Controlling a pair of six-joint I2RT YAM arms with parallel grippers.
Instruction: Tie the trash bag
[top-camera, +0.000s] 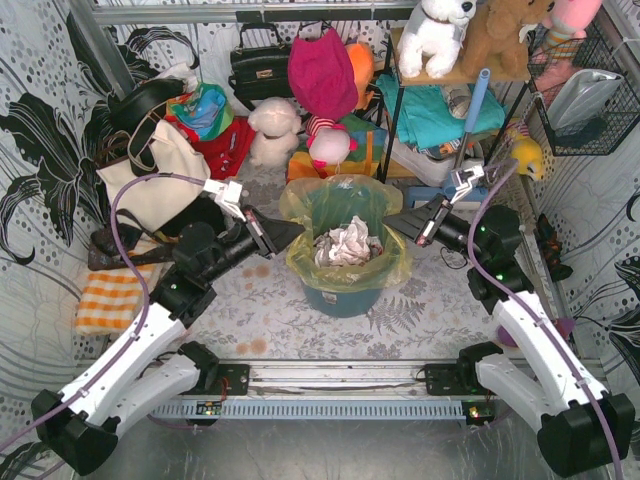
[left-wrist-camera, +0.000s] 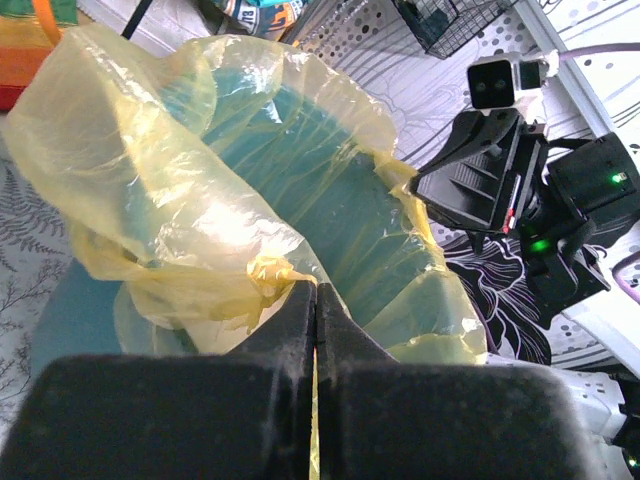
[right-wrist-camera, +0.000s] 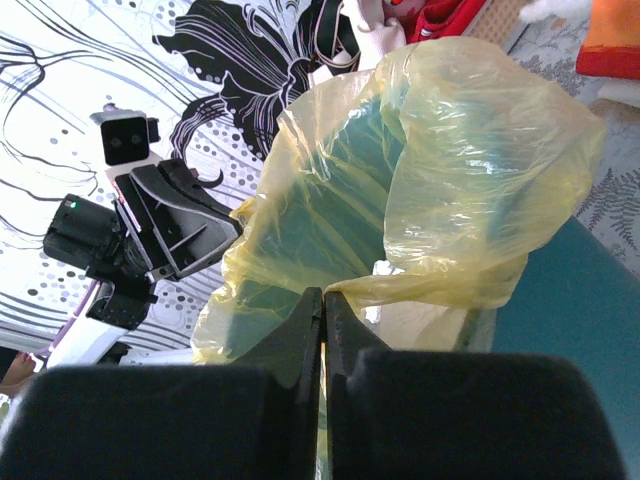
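Trash bag (top-camera: 345, 195) lies between left gripper (top-camera: 297, 232) and right gripper (top-camera: 392, 222); both pinch its rim.

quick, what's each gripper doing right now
left gripper: shut, pinching the bag at its rim
right gripper: shut, pinching the bag's rim on the opposite side

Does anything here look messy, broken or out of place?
Nothing looks spilled. The trash bag sits rumpled and uneven in the bin, pinched by the left gripper and right gripper; brownish stains spot the table.
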